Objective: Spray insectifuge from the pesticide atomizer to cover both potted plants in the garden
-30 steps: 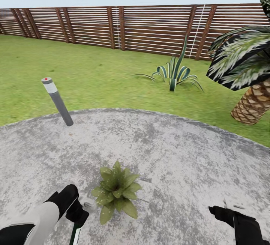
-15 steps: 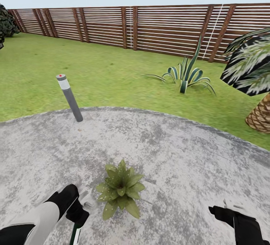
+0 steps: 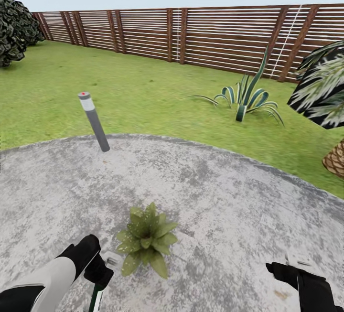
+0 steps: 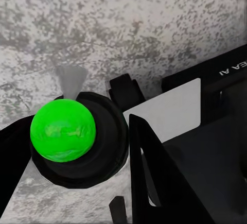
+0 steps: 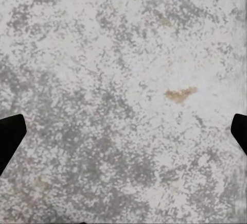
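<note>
One potted plant [image 3: 145, 242], a low rosette of light-green leaves, stands on the grey paved patio [image 3: 224, 192] just in front of me. My left gripper [image 3: 98, 273] is close to its left side, shut on the pesticide atomizer [image 3: 97, 297]. In the left wrist view the atomizer's dark nozzle head [image 4: 77, 141] carries a bright green ball, and a faint grey cone [image 4: 71, 80] fans out from it over the paving. My right gripper [image 3: 286, 270] hangs over bare paving at the right, open, with its fingertips [image 5: 10, 136] wide apart.
A grey bollard lamp [image 3: 94, 121] with a red dot leans at the patio's far-left edge. On the lawn [image 3: 143, 97] beyond grow a striped spiky plant [image 3: 246, 99], a palm [image 3: 325, 97] at the right and a dark bush [image 3: 14, 27] at the far left. A slatted wooden fence [image 3: 191, 35] closes the back.
The whole view has swung left: the dark bush has come in at the left and the palm has slid toward the right edge. Both arms sit at the same spots in the picture.
</note>
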